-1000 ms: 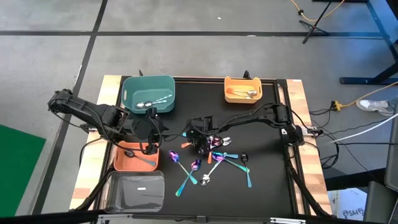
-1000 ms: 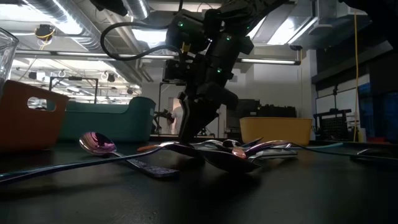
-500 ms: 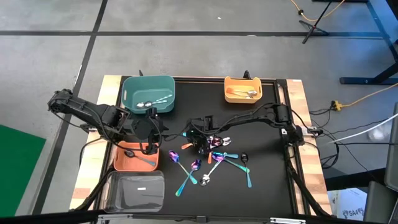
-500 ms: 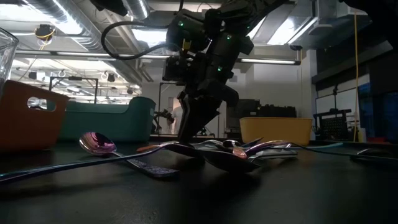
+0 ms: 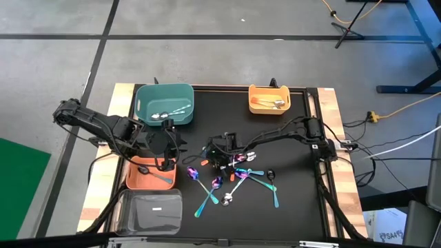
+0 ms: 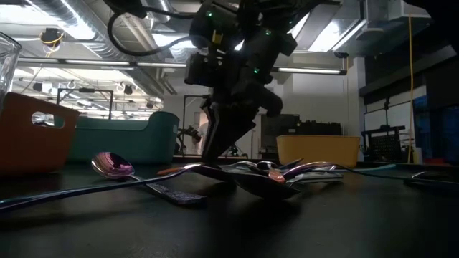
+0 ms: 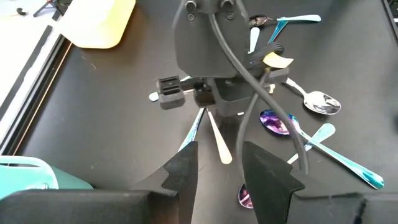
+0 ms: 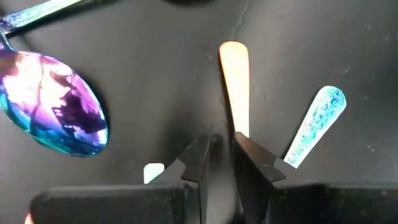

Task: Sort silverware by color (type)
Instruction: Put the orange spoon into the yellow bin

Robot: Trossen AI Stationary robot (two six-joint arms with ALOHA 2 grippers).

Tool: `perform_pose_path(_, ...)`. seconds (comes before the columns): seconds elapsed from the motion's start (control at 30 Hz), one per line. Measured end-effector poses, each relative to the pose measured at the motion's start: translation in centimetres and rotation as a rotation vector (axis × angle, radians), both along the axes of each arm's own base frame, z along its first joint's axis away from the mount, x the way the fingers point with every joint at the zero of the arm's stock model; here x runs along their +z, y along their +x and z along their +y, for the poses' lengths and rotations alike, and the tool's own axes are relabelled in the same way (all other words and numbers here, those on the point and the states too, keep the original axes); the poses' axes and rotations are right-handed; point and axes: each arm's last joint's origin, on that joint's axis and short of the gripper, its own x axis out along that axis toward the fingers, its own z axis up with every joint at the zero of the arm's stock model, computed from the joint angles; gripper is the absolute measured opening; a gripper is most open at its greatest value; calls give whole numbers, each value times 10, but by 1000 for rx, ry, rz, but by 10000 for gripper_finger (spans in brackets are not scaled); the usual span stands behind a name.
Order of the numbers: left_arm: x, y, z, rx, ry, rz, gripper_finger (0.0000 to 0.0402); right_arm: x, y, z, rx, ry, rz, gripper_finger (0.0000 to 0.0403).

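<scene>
High view: right tool (image 5: 214, 158) reaches down into the spoons (image 5: 238, 176), grasping an orange-copper spoon (image 8: 234, 87).

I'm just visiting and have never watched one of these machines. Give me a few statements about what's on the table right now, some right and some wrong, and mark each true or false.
1. The teal plastic bin holds shiny silver spoons. True.
2. The right pincer grips an orange-copper spoon handle. True.
3. The yellow plastic bin is empty. False: a few spoons lie in it.
4. All the spoons are already sorted. False: a loose pile of spoons lies on the black tabletop.
5. The left pincer is over the yellow bin. False: it hangs by the orange plastic bin.
</scene>
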Motion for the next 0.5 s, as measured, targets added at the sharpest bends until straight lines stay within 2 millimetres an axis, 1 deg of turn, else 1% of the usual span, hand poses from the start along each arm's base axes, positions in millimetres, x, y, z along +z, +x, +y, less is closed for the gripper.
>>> perform_pose_path(0.2,0,0,0,1,-1,0,118,0,0,-4,-20,-27,-2,62)
perform_pose_path(0.5,0,0,0,0,-1,0,118,0,0,-4,-21,-33,-2,62)
